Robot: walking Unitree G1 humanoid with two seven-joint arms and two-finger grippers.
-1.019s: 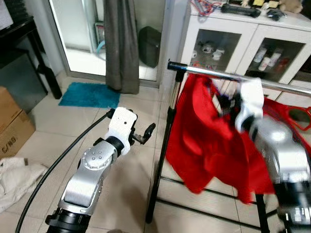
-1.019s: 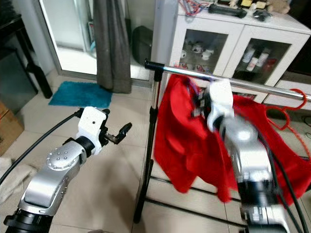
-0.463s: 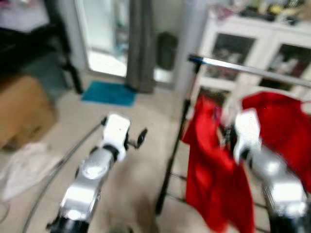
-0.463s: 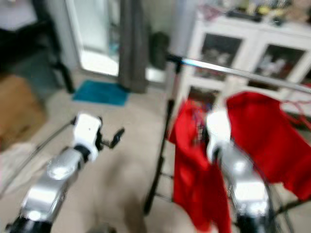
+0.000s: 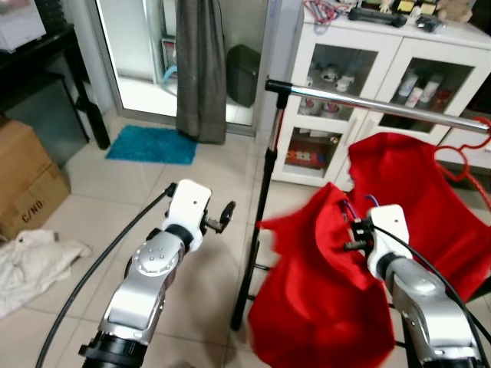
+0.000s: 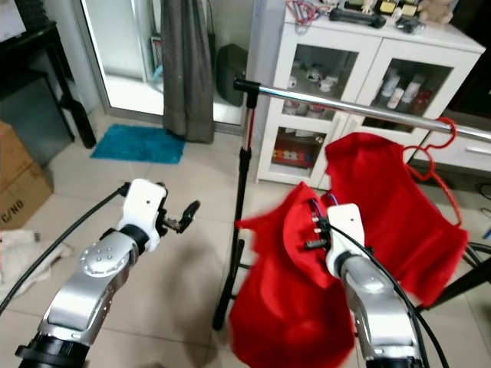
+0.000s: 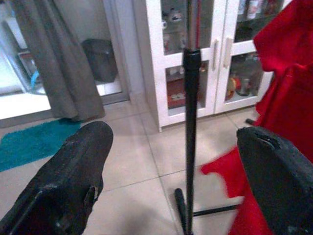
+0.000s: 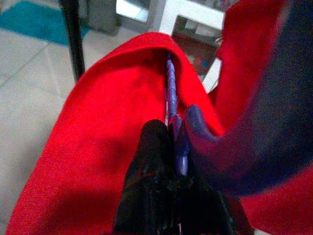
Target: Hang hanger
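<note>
**Blue hanger and red cloth held below the rail**

We see the hanger point(image 8: 172, 93), a thin blue one, pinched between the black fingers point(image 8: 146, 161) of the right gripper point(image 5: 351, 234). Its jaws are closed on the hanger's neck. A red cloth point(image 5: 322, 299) is draped over the hanger and hangs down in front of the right arm, well below the rail point(image 5: 368, 101). The hanger is not on the rail; it sits low, to the right of the rack's upright post point(image 5: 257, 222).

A second red cloth point(image 5: 414, 199) hangs further right on a red hanger point(image 5: 460, 149), whose hook is over the rail near its far end. The two cloths overlap in the eye views, and we cannot tell whether they touch.

The left gripper point(image 5: 224, 215) is held out to the left of the post, apart from it and from the cloth. Its jaws stand wide open with nothing between them; in the left wrist view we see the post between the two fingers point(image 7: 68, 181), farther off.

Behind the rack stands a white cabinet point(image 5: 368, 54) with glass doors and small items inside. A grey curtain point(image 5: 201, 69) hangs by the doorway, with a teal mat point(image 5: 152, 146) on the tiled floor below it. At the far left we see a cardboard box point(image 5: 27, 188) and a crumpled white cloth point(image 5: 34, 257) on the floor.
</note>
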